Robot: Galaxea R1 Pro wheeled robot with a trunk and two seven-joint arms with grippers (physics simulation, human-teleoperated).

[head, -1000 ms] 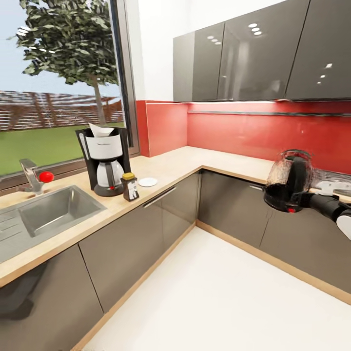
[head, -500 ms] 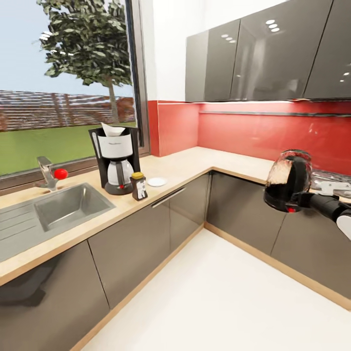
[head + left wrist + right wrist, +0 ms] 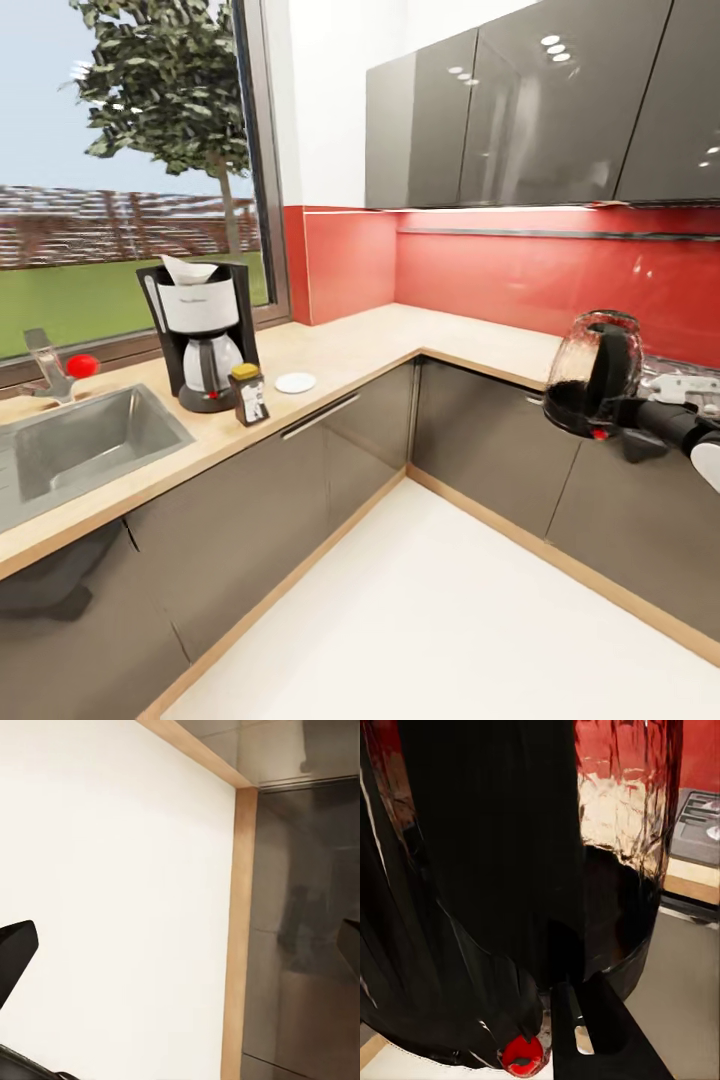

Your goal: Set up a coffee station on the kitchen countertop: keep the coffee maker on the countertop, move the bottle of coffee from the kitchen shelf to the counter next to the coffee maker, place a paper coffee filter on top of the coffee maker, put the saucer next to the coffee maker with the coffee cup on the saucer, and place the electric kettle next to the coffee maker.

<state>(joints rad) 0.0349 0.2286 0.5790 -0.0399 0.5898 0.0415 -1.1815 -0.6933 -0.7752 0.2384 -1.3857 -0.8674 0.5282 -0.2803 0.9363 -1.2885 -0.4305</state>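
Our view has swung since half a second ago, sliding the counter point(image 3: 330, 350) scene leftward; nothing on it moved. The right gripper point(image 3: 628, 410) stays clamped on the kettle point(image 3: 592, 374), rounded dark glass held aloft, well apart from the boxy black maker point(image 3: 200, 335). Beside that: brown jar point(image 3: 248, 394), flat white saucer point(image 3: 295, 382). Left gripper point(image 3: 180, 945): fingers apart.

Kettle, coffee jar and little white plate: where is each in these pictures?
electric kettle point(image 3: 592, 385): head view, on its dark glass body.
bottle of coffee point(image 3: 250, 398): head view, on its white label.
saucer point(image 3: 295, 382): head view, at the centre of the plate.
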